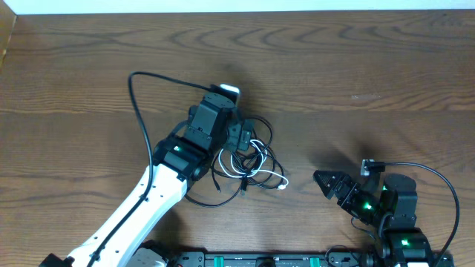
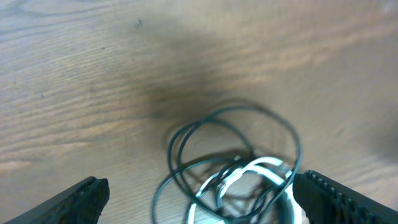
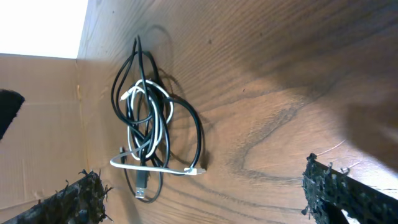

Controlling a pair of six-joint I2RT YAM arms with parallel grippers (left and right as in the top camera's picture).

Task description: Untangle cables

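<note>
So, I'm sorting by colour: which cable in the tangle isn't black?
The white cable, looped among the black cables; it alone is pale.

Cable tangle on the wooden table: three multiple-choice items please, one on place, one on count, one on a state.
1. On the wooden table, the tangle of thin black and white cables lies: A) beneath the left gripper; B) at the far edge; C) at the left edge.
2. White cables in it: A) none; B) one; C) three.
3. The right gripper is: A) shut on a cable; B) open, empty; C) shut, empty.
Key: A, the left wrist view shows it below the open fingers; B, a single white cable shows; B, its fingers stand wide apart.
</note>
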